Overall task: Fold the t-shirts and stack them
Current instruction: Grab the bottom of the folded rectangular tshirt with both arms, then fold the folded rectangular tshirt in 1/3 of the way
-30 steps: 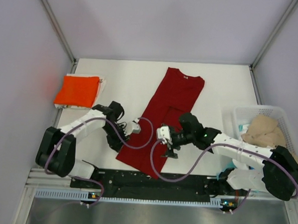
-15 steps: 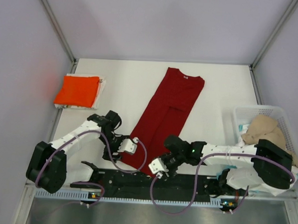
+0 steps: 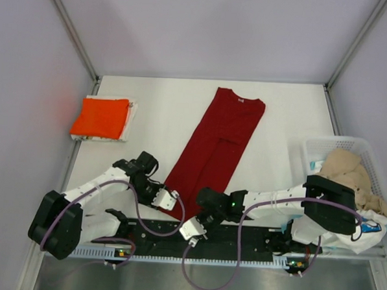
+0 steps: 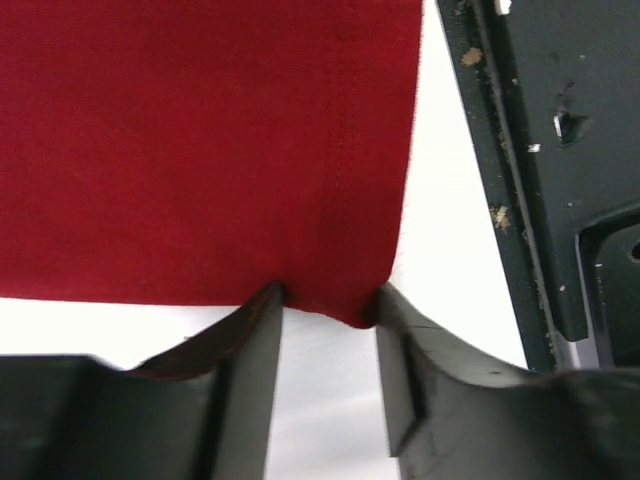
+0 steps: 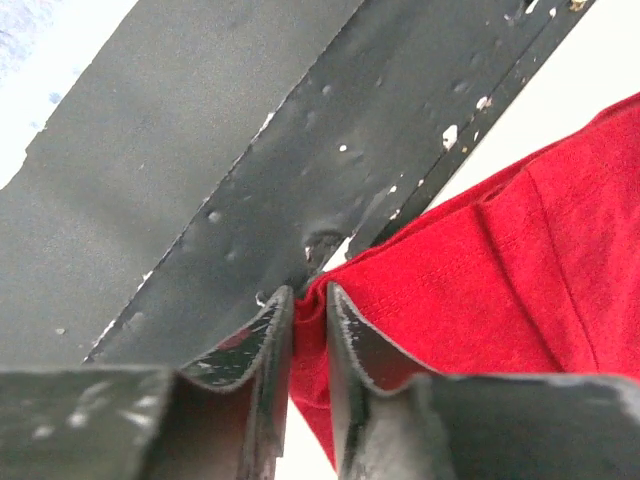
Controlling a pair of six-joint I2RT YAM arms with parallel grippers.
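A dark red t-shirt (image 3: 216, 136), folded into a long strip, lies slantwise on the white table with its collar far and its hem near. My left gripper (image 3: 170, 202) is at the hem's left corner. In the left wrist view the fingertips pinch a bunched bit of that hem (image 4: 330, 290), with a gap left between them (image 4: 325, 295). My right gripper (image 3: 196, 222) is at the hem's right corner, over the black base rail. There the jaws stand nearly together on a fold of the red cloth (image 5: 520, 270), the gripper (image 5: 310, 295) shut on it. A folded orange-red t-shirt (image 3: 101, 117) lies on a white one at the left.
A white lattice basket (image 3: 362, 148) at the right edge holds a crumpled beige shirt (image 3: 341, 167). The black base rail (image 3: 176, 235) runs along the near edge just under both grippers. Grey walls close in the table at left, right and back.
The right arm has come down from the shirt's middle to its near hem. The right gripper has closed on the cloth. The left gripper opened and is now closing on the hem corner.
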